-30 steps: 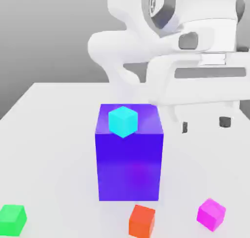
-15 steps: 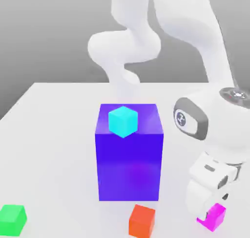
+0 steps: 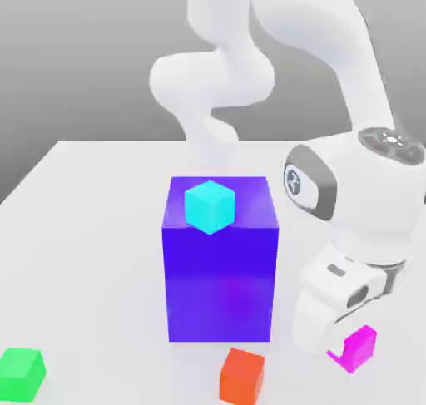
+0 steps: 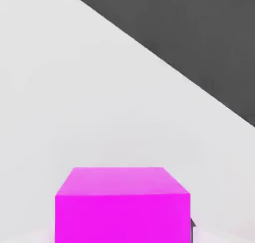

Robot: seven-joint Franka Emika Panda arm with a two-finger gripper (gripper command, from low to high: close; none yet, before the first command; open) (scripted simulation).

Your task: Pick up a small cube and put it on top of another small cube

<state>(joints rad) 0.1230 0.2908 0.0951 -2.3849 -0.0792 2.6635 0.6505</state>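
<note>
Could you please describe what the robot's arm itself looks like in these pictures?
The arm is glossy white with rounded, tubular links. A joint cap near the wrist has a dark grey ring and a small logo-like mark; another grey-ringed cap sits above. The hand housing is white with dark recesses.

Arm hides pink cube (image 3: 359, 347) partly; fingers unseen.

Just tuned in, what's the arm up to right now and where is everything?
The arm has the magenta cube in its hand and has begun lifting it off the table, at the exterior view's right; the hand view has that cube directly in front. A cyan cube sits on top of the big blue block. The orange cube and green cube lie untouched on the table.
</note>
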